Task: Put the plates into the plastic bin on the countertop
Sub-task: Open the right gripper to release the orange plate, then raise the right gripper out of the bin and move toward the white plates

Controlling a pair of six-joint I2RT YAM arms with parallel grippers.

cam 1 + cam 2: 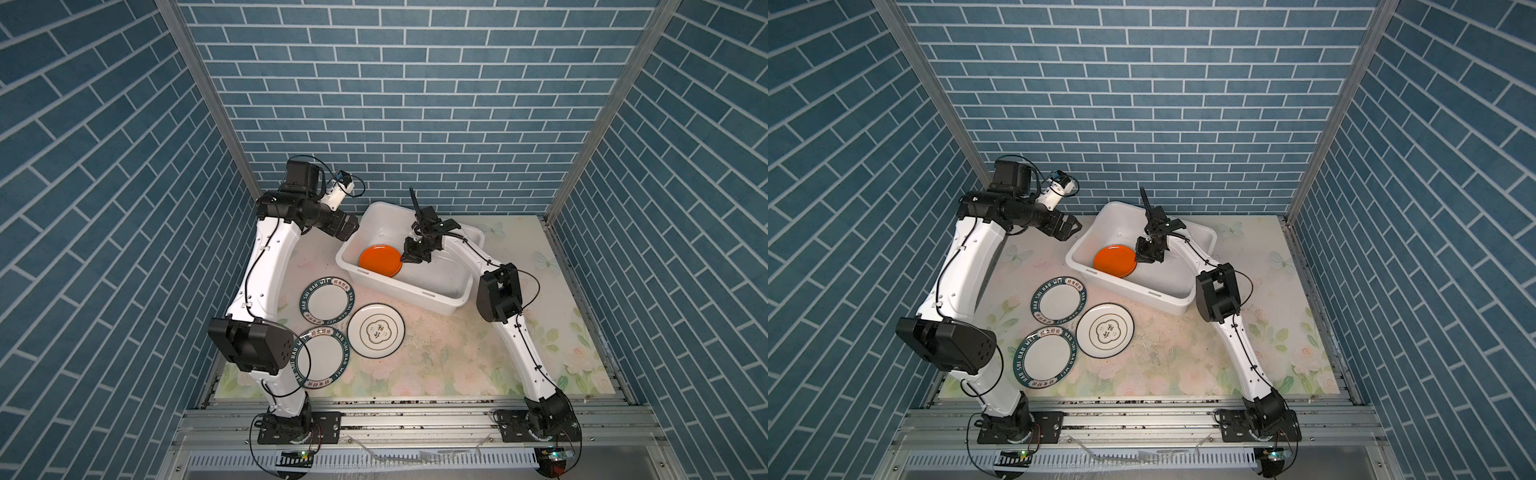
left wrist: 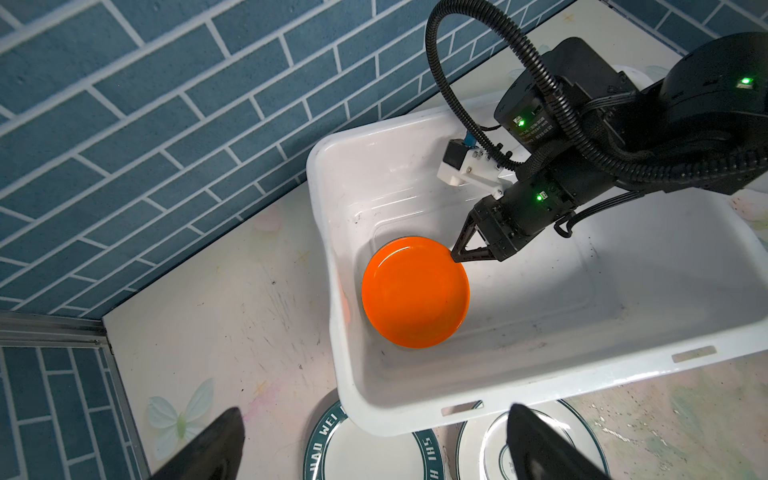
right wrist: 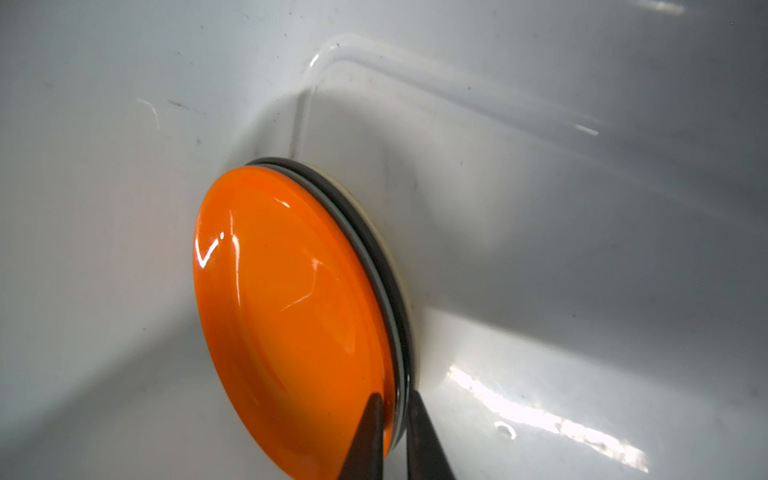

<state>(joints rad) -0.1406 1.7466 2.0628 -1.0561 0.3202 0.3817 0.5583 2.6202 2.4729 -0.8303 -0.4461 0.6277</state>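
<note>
Right jaws tight on rim of glossy orange plate [image 3: 291, 311] in plastic bin [image 3: 540, 208]; left jaws wide apart

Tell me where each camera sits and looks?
Both top views: high above, looking down at the countertop; left arm, right arm show.
Left wrist: above the plastic bin, looking in; open left gripper shows.
Right wrist: inside the bin, facing the orange plate; right gripper pinches its rim.
Shared: all show the orange plate.

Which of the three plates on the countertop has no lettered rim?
The white round plate with the dark centre motif, right of both green-lettered plates.
</note>
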